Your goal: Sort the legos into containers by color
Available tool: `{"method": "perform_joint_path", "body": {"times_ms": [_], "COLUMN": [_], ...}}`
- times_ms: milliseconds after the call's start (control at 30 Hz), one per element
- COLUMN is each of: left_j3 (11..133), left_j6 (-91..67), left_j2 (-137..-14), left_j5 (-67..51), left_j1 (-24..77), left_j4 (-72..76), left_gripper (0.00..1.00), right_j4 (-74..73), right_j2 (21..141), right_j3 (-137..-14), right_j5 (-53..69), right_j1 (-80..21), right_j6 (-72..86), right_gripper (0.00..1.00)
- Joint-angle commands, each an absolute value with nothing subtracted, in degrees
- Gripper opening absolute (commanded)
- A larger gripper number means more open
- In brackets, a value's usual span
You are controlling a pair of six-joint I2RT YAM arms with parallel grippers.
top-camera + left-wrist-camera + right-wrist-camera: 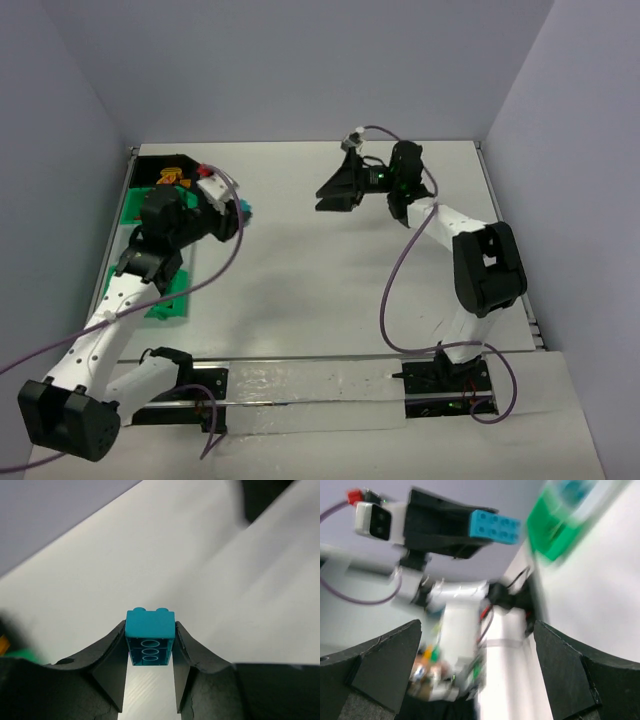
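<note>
My left hand point(150, 636) clamps the teal brick point(150, 624), long axis along the fingers, with the containers point(165, 303) just to its left, far from my right hand point(335, 196), which gapes empty.

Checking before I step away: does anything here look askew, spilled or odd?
Nothing stands out. The left gripper holds the teal brick squarely between its fingers, lifted off the table, and the right gripper hangs open and empty.
</note>
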State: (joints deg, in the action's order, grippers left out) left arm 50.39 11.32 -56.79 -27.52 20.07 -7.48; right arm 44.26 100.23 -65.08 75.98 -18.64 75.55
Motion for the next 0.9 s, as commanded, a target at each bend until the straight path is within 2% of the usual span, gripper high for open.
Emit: {"method": "perform_joint_path", "body": {"times_ms": [0, 67, 267, 467, 867], "left_j3": [55.6, 56.2, 54.7, 55.9, 50.4], "left_j6": [10.4, 11.9, 17.1, 19.2, 20.7], "left_j2": [-57.0, -57.1, -59.2, -67.3, -72.0], "left_j5": [-18.3, -16.7, -13.0, -12.7, -10.3], "left_j1": [5.5, -3.6, -17.8, -21.6, -21.9], "left_j4": [-23.2, -25.3, -19.1, -19.0, -10.9], "left_gripper": [0.00, 0.00, 0.00, 0.00, 0.00], "right_j4": [-1.9, -15.7, -18.1, -21.7, -23.8], "right_j2": [97.0, 96.2, 95.2, 95.6, 96.4], "right_j3": [-76.3, -78.9, -78.0, -78.9, -78.5], "right_j5": [64.8, 60.2, 57.9, 56.9, 57.1], "right_j1": [-13.9, -14.1, -13.8, -13.8, -13.9], "right_j6": [33.7, 22.7, 19.9, 16.7, 14.2], "right_gripper": [1.00, 1.00, 1.00, 1.00, 1.00]}}
